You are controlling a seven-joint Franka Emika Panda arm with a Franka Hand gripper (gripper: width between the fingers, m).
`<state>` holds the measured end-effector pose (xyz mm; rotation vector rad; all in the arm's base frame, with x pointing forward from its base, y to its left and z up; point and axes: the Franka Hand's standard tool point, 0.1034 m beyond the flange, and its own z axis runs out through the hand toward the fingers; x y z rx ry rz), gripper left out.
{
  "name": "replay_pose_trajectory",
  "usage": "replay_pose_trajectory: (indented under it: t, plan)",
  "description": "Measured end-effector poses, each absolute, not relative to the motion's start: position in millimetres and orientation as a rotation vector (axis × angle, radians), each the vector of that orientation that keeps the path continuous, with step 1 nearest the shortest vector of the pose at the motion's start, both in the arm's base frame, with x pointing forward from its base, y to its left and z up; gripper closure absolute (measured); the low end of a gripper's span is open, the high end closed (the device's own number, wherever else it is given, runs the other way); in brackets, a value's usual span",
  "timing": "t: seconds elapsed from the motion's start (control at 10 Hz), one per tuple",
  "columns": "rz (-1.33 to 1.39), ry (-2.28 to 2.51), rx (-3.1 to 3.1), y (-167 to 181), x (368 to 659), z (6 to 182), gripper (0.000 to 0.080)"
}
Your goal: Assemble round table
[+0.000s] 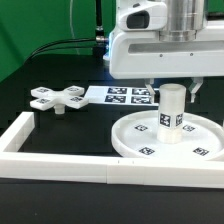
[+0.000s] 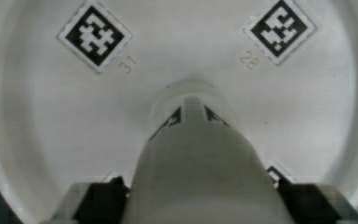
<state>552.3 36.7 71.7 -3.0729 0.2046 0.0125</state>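
Black tabletop, green backdrop on the exterior view's left, fenced along the near and left sides by a long white square-bar frame [image 1: 60,163]. Near right: large rimmed white plastic round disc [image 1: 128,138], lying flat, tags up. Upright at its centre, foot on the disc floor: short white plastic cylinder leg [image 1: 172,105]. Directly above, two-finger gripper [image 1: 171,88] pinching the leg's upper end, dark fingers [image 2: 101,197] pressed to either flank in the wrist view. Far left, well apart: white plastic cross-shaped piece [image 1: 57,97], loose on the table, just beside the flat white marker board [image 1: 122,95].

Likely step: seating or twisting the leg into the disc's middle; joint hidden, so cannot tell how far home. Next, probably: keep the leg plumb, press or turn about its own axis, then release and lift straight up.

Room: open above; disc rim low and well apart from the fingers; frame bar just beside the disc's near edge, so little slack nearward; open table leftward toward the cross-shaped piece
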Motion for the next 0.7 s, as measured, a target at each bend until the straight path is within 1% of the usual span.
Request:
replay_pose_trajectory:
  t: [0.5, 0.7]
  plan:
    - [0.058, 1.101, -2.840, 40.2, 551.1, 71.3, 0.0392]
    - [0.072, 1.366, -2.724, 41.9, 551.8, 71.3, 0.0392]
